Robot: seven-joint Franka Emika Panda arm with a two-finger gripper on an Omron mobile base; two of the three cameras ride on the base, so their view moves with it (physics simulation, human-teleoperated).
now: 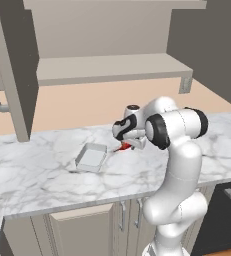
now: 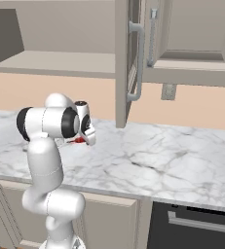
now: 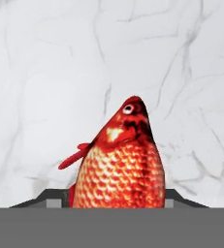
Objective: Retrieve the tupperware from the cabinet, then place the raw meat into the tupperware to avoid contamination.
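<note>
The tupperware (image 1: 92,158), a shallow translucent tray, rests on the marble counter (image 1: 32,175) just left of my hand. The raw meat (image 3: 120,164), a red-orange scaly fish, lies on the counter with its head pointing away from the hand camera. It also shows as a small red piece under the hand (image 1: 123,147) (image 2: 79,140). My gripper (image 3: 116,201) is down over the fish, with a fingertip against each flank, shut on it. The cabinet (image 1: 112,67) stands open above the counter, its door (image 2: 126,58) swung out.
The open cabinet door (image 1: 14,70) with its long bar handle hangs over the counter's left end. Base cabinet doors (image 1: 82,232) run below the counter edge. A dark appliance front (image 2: 196,223) sits at the right. A wall outlet (image 2: 168,91) is behind.
</note>
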